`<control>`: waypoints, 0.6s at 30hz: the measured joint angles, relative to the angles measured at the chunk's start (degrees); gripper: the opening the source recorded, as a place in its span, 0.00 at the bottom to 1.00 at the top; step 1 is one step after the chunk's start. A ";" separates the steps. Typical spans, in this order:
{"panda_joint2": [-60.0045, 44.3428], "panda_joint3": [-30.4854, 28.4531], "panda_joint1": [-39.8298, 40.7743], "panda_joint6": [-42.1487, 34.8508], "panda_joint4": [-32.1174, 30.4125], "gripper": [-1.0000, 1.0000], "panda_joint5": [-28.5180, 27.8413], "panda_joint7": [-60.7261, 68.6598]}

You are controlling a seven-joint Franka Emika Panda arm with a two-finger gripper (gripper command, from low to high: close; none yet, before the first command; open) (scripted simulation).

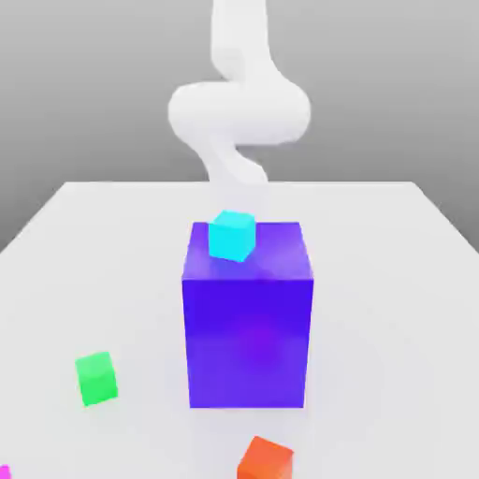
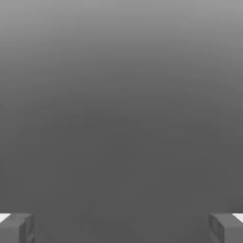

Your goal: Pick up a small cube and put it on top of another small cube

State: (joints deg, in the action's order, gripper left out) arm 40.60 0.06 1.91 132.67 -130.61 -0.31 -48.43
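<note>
A sliver of the small magenta cube (image 1: pixel 4 473) shows at the bottom left corner of the exterior view, mostly cut off by the frame. A small green cube (image 1: pixel 96 378) rests on the white table toward the exterior view's left. My white arm (image 1: pixel 239 110) rises at the back, behind the big block. In the hand view my gripper (image 2: pixel 121 228) is open: its two grey fingertips (image 2: pixel 16 228) stand far apart with nothing between them, facing plain grey background.
A big blue-purple block (image 1: pixel 248 327) stands in the middle of the white table (image 1: pixel 393 281), with a small cyan cube (image 1: pixel 231 235) on its top. An orange cube (image 1: pixel 265 459) lies at the front edge of the exterior view.
</note>
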 joint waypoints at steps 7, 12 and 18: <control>-14.90 -0.41 4.85 2.52 3.35 0.50 -1.05 -7.48; -25.28 -1.46 7.55 4.30 5.68 0.50 -1.64 -12.61; -37.75 -3.50 10.59 6.43 8.48 0.50 -1.32 -18.05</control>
State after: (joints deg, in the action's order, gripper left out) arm 2.86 -3.43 12.50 139.10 -122.13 -1.63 -66.48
